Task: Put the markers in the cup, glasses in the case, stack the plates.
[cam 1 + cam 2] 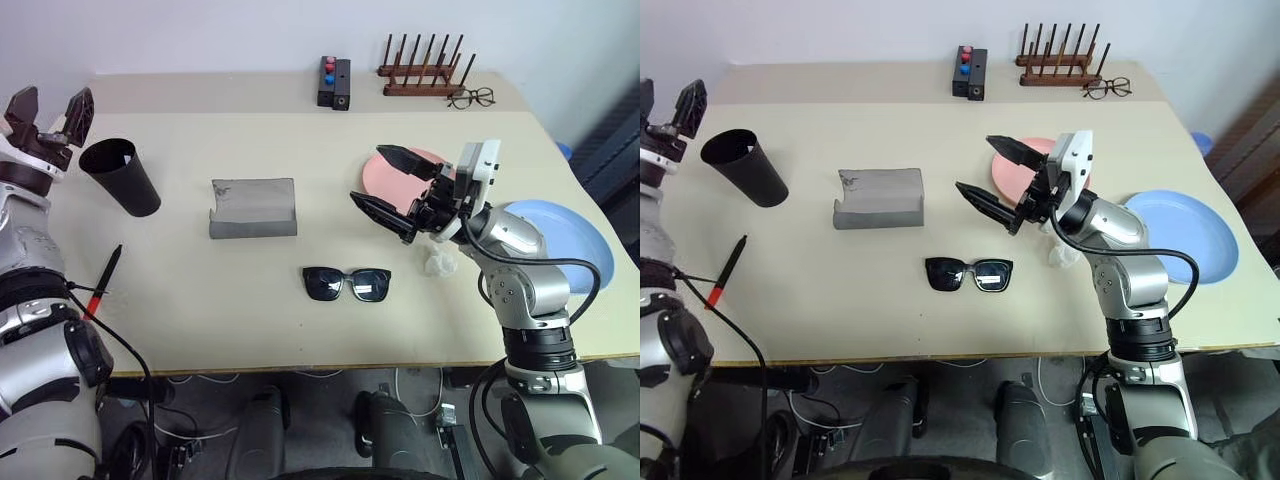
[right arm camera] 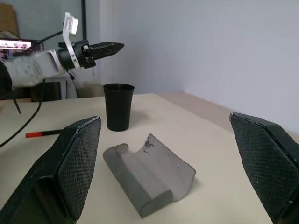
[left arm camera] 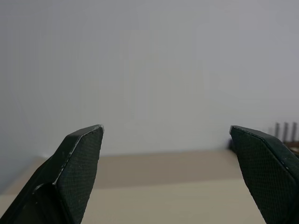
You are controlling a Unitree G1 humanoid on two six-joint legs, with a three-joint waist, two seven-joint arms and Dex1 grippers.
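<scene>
Jaws spread wide on both arms, nothing pinched in either. Left gripper (image 1: 50, 108) hangs raised at the table's (image 1: 200, 290) far left edge, tips apart and empty, with the black cup (image 1: 120, 176) standing just beside and below those tips. A red marker (image 1: 103, 282) lies on the tabletop nearer the robot than the cup, well short of the left jaws. Over to the right gripper (image 1: 388, 186), hovering above the table with its two fingers wide apart; the pink plate (image 1: 398, 180) sits right behind and under them, and the light blue plate (image 1: 570, 235) lies off to the outer side by the arm. Out beyond the right jaws, the grey case (image 2: 149, 175) lies flap-open, framed squarely between the two fingertips in the right wrist view. Black sunglasses (image 1: 346, 284) rest lenses-up below and just short of the right jaws, between the case and the table's front edge.
</scene>
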